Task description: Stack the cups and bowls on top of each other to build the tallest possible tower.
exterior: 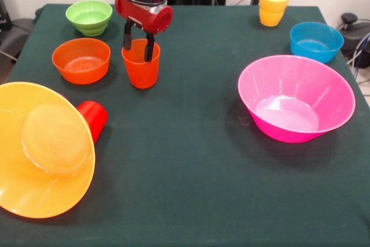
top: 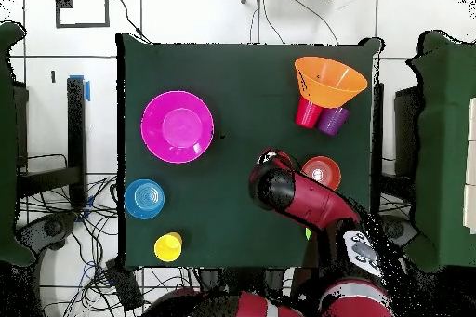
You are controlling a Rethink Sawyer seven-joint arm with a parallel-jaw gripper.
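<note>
Surface: dark green table (exterior: pixel 191 189), everything scattered.
Tool: your gripper (exterior: pixel 138 43) straddles the orange cup's (exterior: pixel 140 67) rim, not clenched.
Progress: no tower; pink bowl (exterior: pixel 296 99) empty.

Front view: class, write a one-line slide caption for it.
Gripper straddles the orange cup's rim, with bowls and cups scattered unstacked on the green table.

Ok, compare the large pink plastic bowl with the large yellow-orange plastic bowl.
The large pink plastic bowl stands upright, mouth up; the large yellow-orange plastic bowl is tipped, its mouth turned toward the front camera. The pink one stands alone; the yellow-orange one rests against a red plastic cup. Both are wide, glossy and much alike in size.
</note>
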